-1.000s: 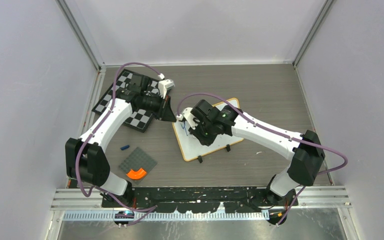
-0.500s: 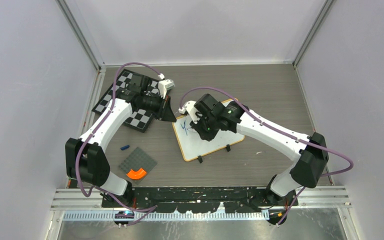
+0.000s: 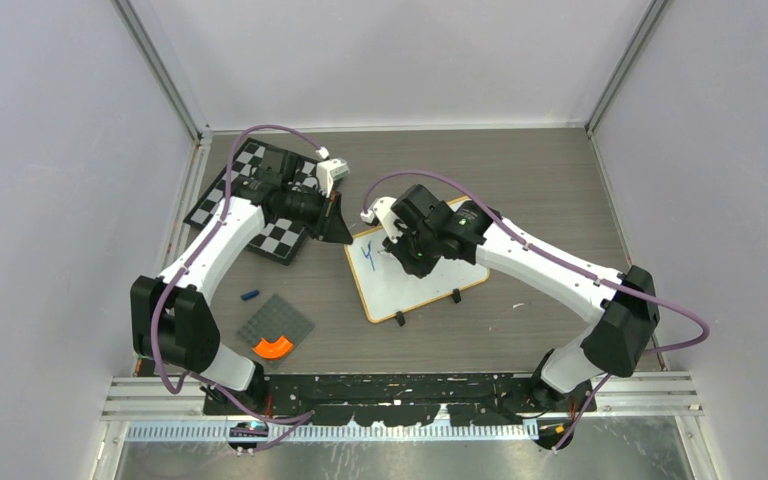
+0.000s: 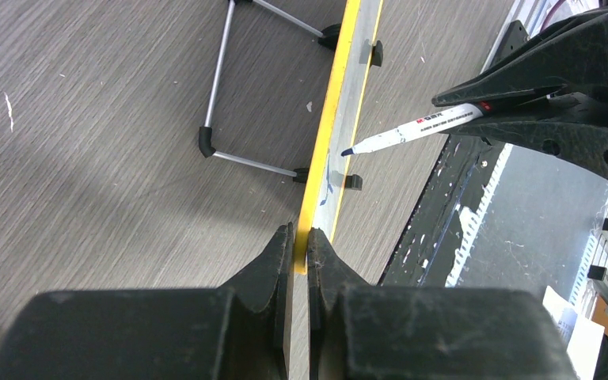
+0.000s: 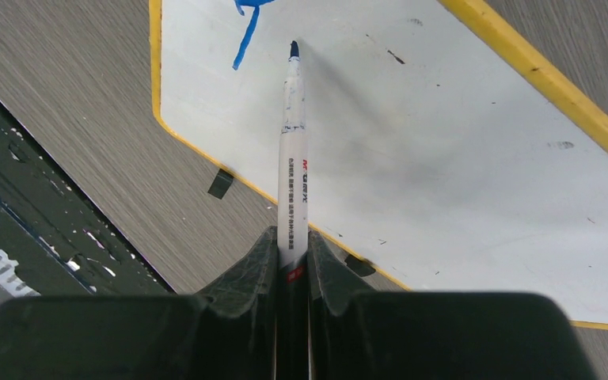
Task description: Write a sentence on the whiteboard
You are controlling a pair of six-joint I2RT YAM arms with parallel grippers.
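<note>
While L jaws pinch whiteboard (image 3: pixel 412 285) edge, R arm (image 3: pixel 540 265) angles marker (image 5: pixel 293 158) down.

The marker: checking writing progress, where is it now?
Right wrist view: the marker, gripped in the right hand, points its tip at the whiteboard just right of the blue stroke.

Whiteboard (image 3: pixel 405 287), chessboard (image 3: pixel 210 205), grey plate (image 3: pixel 278 320) on table (image 3: pixel 540 170)

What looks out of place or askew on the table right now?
The whiteboard lies skewed to the table edges, its surface smudged grey. A small blue piece lies loose beside the grey plate. Nothing looks spilled.
</note>
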